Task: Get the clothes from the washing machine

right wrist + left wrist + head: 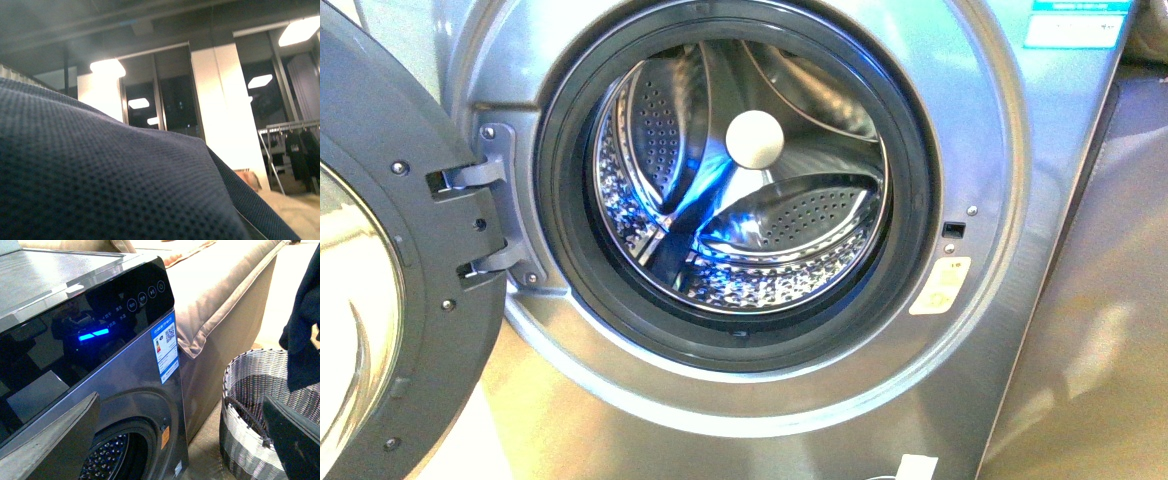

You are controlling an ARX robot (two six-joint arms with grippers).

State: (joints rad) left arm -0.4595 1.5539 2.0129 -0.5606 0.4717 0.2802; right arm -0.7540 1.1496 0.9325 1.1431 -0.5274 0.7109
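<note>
Left gripper [181, 402] gaped wide, empty, by the washing machine [1020, 200]; drum [770, 285] bare. Clothes [302, 325] hung rightward above the basket [245, 455], long axis vertical, tail pointing down. I judged this the drop-off step: lower, then release. Right gripper held the clothes.

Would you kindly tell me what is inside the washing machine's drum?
Only bare perforated steel, paddles and a white round cap show in the drum. Its lowest front part is hidden behind the door seal.
</note>
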